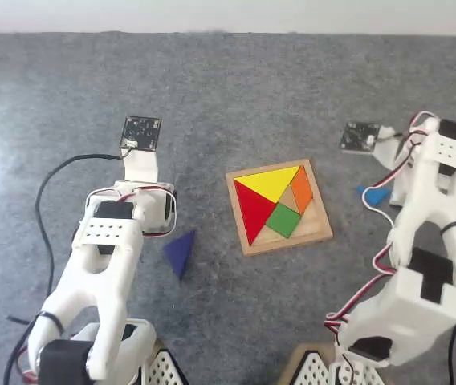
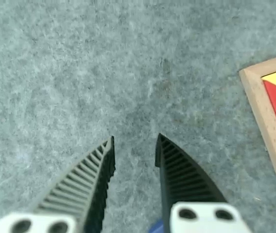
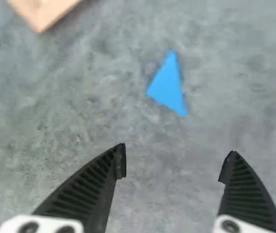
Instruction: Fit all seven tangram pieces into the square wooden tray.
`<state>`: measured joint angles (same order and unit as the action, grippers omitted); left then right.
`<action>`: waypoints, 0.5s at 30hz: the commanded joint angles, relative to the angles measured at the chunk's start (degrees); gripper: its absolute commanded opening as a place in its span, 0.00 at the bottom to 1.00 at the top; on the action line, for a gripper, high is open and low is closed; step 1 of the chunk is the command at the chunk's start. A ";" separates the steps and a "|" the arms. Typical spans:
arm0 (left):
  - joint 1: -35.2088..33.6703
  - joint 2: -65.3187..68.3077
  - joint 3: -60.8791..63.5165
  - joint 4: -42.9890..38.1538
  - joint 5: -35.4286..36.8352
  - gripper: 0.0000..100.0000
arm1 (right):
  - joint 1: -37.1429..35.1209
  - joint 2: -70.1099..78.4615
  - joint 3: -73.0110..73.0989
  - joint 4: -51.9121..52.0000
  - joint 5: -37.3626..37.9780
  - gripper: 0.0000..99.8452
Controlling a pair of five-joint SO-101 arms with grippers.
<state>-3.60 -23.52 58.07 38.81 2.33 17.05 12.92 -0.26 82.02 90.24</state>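
The square wooden tray [image 1: 318, 233] lies mid-table and holds a yellow triangle [image 1: 270, 183], a red triangle [image 1: 252, 210], an orange piece [image 1: 302, 188] and a green square [image 1: 283, 219]. A dark blue triangle [image 1: 181, 252] lies on the carpet left of the tray, beside the left arm [image 1: 111, 241]. My left gripper [image 2: 134, 145] is open over bare carpet, with the tray's corner [image 2: 259, 104] off to one side. A light blue triangle [image 1: 375, 193] lies right of the tray. My right gripper [image 3: 172, 162] is open just short of this light blue triangle [image 3: 168, 86].
Grey carpet covers the table. A black cable [image 1: 51, 192] runs along the left arm. The right arm [image 1: 433, 200] stands close to the table's right side. A corner of the tray [image 3: 41, 12] shows beyond the light blue triangle.
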 commanded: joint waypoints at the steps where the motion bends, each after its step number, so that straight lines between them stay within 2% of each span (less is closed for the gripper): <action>1: 0.18 -1.58 -0.40 -1.23 -0.44 0.13 | 0.31 0.84 -1.23 0.84 3.34 0.29; 6: 0.53 -1.58 -0.48 -1.41 -0.53 0.13 | -3.30 3.03 0.88 -0.04 3.78 0.18; 15: 0.26 -1.58 -0.40 -1.32 -0.53 0.13 | -5.32 6.55 5.36 -10.68 2.37 0.21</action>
<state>-3.60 -23.52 58.07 38.81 2.33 11.87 19.78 4.84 74.99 93.23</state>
